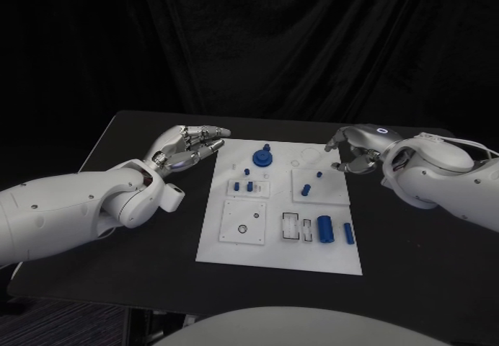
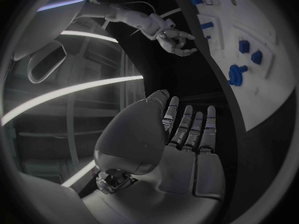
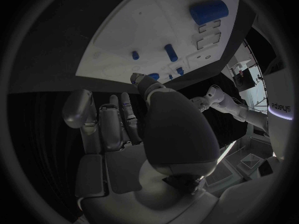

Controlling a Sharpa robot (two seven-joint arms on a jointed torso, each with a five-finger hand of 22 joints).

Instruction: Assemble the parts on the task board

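Note:
The white task board (image 1: 280,256) lies mid-table. A blue knob-like part (image 1: 263,156) stands near its far edge, with small blue pegs (image 1: 244,186) and another peg (image 1: 306,190) below it. Two blue cylinders (image 1: 325,229) lie near the board's right edge. My left hand (image 1: 190,146) hovers off the board's far left corner; in the left wrist view its fingers (image 2: 187,129) lie straight and side by side, holding nothing. My right hand (image 1: 352,151) hangs over the far right corner, fingers loosely bent and apart, with nothing in them. The right wrist view shows the board (image 3: 137,40) and a cylinder (image 3: 209,11) beyond its fingers (image 3: 118,119).
Black tabletop (image 1: 135,238) surrounds the board on all sides, with open strips to its left and right. A black curtain hangs behind the table. The board carries several raised white plates with slots and holes (image 1: 244,220).

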